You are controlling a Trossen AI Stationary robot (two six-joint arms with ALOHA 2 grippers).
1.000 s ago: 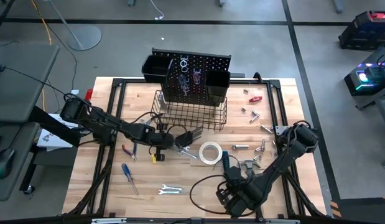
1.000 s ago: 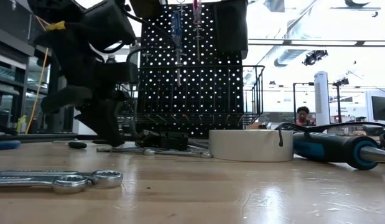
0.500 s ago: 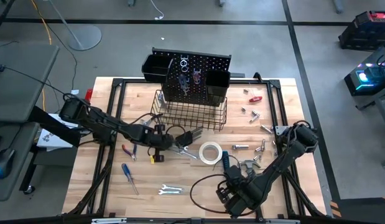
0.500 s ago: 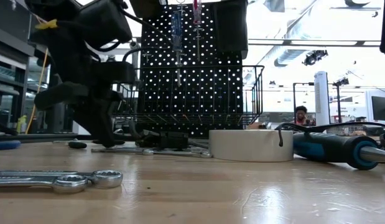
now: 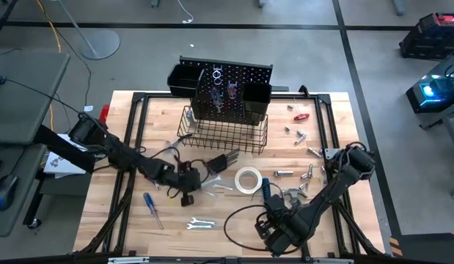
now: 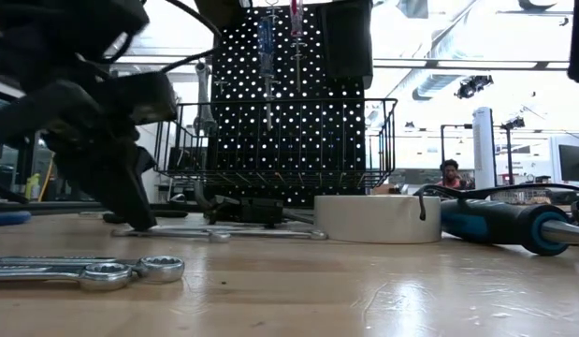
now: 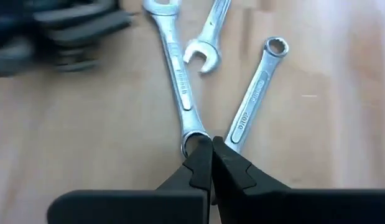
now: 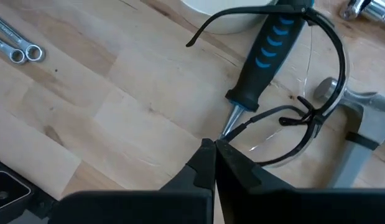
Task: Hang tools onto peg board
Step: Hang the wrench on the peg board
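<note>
left gripper (image 7: 211, 155): fingers pressed together at a wrench (image 7: 177, 81) ring end, mid-table, to grasp | right gripper (image 8: 214, 155): pressed together, waiting near front edge

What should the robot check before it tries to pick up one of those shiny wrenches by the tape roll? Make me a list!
1. Left gripper open enough to grab: not ok, fingers are shut.
2. Left gripper lined up with a wrench: ok, its tips sit at the ring end of the long wrench.
3. Neighbouring wrench out of the way: not ok, it lies right beside.
4. Right gripper away from that spot: ok, it waits shut at the table's near edge, by the blue-handled tool.
5. Free peg on the peg board: cannot tell.
6. Tape roll clear of the wrenches: ok.
</note>
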